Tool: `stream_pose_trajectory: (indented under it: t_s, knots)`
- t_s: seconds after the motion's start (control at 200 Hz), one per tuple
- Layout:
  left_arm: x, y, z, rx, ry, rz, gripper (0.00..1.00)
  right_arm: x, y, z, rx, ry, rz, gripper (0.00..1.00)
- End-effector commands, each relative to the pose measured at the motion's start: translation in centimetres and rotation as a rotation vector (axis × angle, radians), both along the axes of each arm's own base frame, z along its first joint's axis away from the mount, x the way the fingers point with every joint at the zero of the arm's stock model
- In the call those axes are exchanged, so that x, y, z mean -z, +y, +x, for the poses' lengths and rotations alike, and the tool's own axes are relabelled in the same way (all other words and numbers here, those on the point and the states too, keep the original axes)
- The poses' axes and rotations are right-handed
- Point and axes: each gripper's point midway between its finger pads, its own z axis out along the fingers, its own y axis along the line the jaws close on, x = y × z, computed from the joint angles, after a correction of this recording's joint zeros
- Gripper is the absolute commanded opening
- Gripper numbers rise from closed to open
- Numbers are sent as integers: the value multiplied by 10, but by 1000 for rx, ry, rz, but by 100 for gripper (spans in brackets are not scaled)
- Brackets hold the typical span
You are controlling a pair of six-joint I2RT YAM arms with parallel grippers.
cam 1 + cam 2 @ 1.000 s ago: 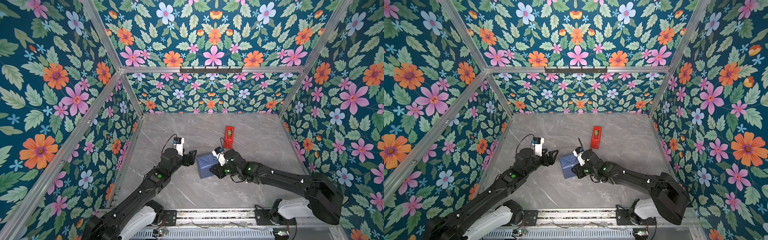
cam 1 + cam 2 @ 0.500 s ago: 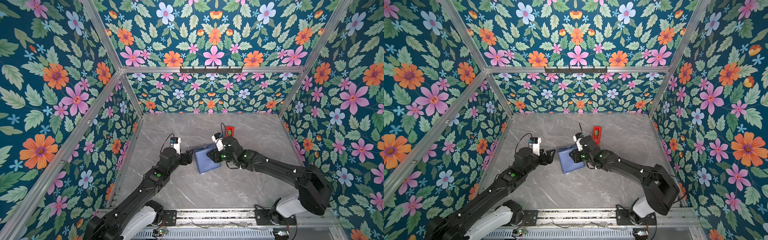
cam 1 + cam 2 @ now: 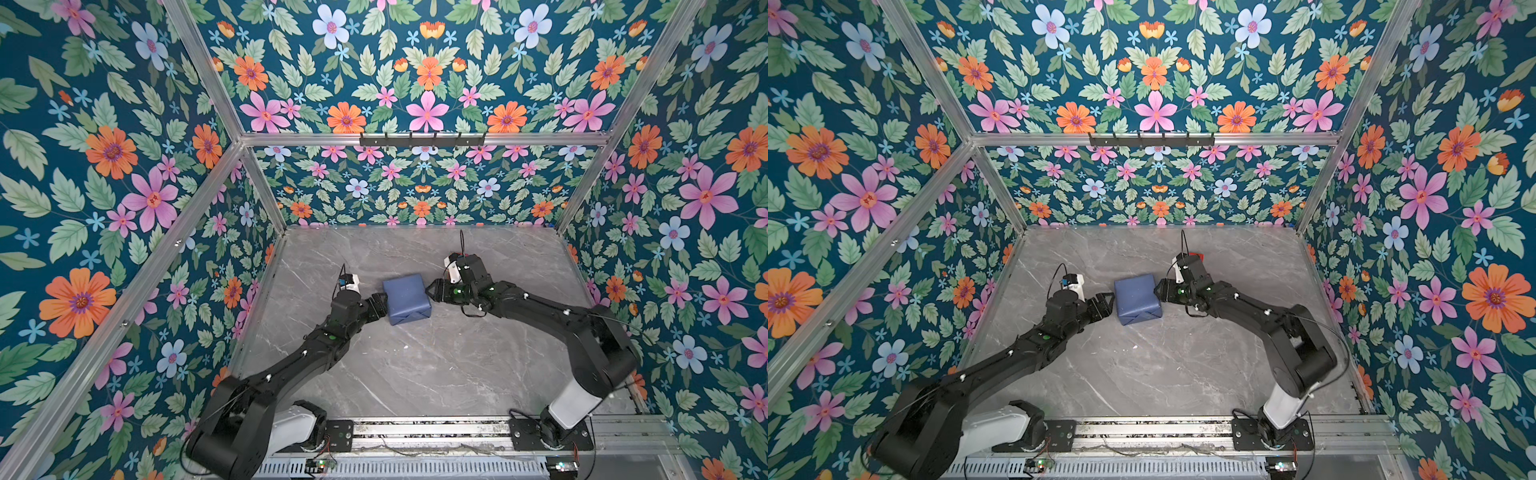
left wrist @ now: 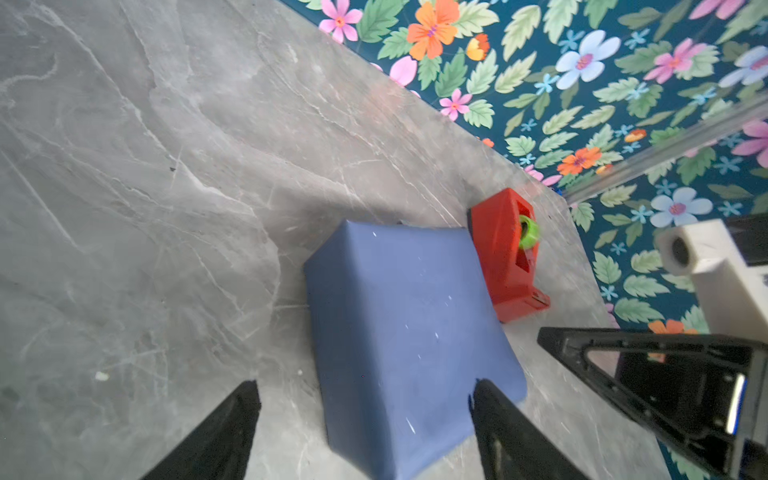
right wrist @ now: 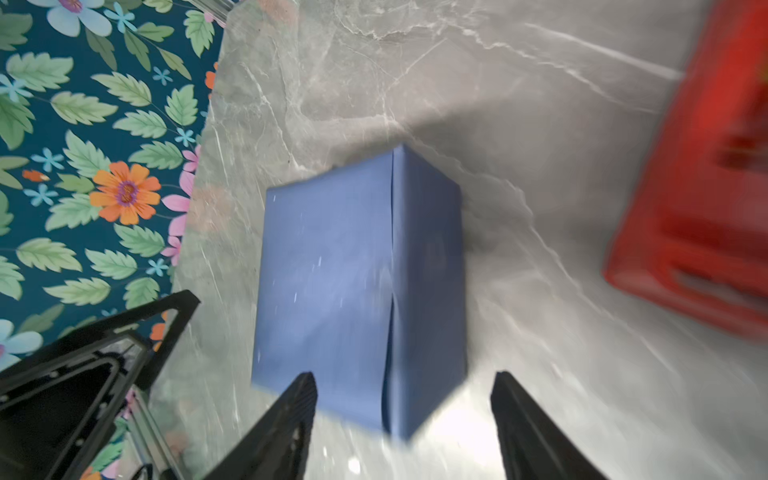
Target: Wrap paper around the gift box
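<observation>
On the table (image 3: 415, 374): wrapped paper (image 3: 406, 298) lay twelve-to-six.
Left gripper (image 3: 381, 301): jaws apart, paper lay at three o'clock.
Right gripper (image 3: 433, 291): jaws apart, paper at nine o'clock.

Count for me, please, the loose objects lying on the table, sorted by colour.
Blue: 1, the paper-wrapped gift box
Red: 1, the tape dispenser
Total: 2
</observation>
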Motion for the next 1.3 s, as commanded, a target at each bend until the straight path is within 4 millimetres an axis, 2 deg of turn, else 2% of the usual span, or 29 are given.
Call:
stream_pose_trajectory:
  t_s: [0.0,0.11,0.21,0.29,0.385,0.475,0.53,0.545,0.655,0.795,0.86,0.94,1.02,1.125,1.2,1.295]
  knots:
    - [-3,-18,26,26,-14,-61,83,-3,27,12,-50,37,116,70]
    - [18,-46,33,131,50,-90,77,8,34,12,-57,81,150,70]
    - [25,-72,21,214,67,-102,73,9,32,3,-58,88,184,68]
    - [26,-84,8,251,72,-105,72,8,32,-8,-69,101,214,65]
    - [24,-93,-4,272,69,-117,72,4,28,-24,-72,113,266,61]
    - [23,-86,-9,246,58,-105,74,4,14,-38,-40,109,259,62]
    - [21,-74,-6,201,38,-73,76,9,1,-45,-15,101,195,64]
    - [22,-70,-6,190,34,-57,76,-1,-4,-46,-12,71,181,65]
    - [10,-35,1,100,-29,51,80,-10,-44,-56,46,-12,-16,70]
    - [-21,29,4,-74,-173,250,85,-39,-116,-63,168,-178,-318,79]
    - [-39,61,0,-171,-247,365,89,-54,-151,-63,236,-257,-448,88]
    - [-51,99,-9,-299,-308,491,97,-68,-191,-60,338,-326,-561,98]
    - [-56,129,-17,-399,-356,568,100,-66,-229,-56,443,-328,-574,99]
    - [-47,156,-21,-459,-380,616,100,-53,-269,-52,555,-361,-590,99]
    - [-42,171,-17,-492,-349,631,100,-40,-289,-50,610,-384,-598,99]
    - [-32,181,-10,-476,-334,670,100,-19,-303,-50,632,-370,-603,99]
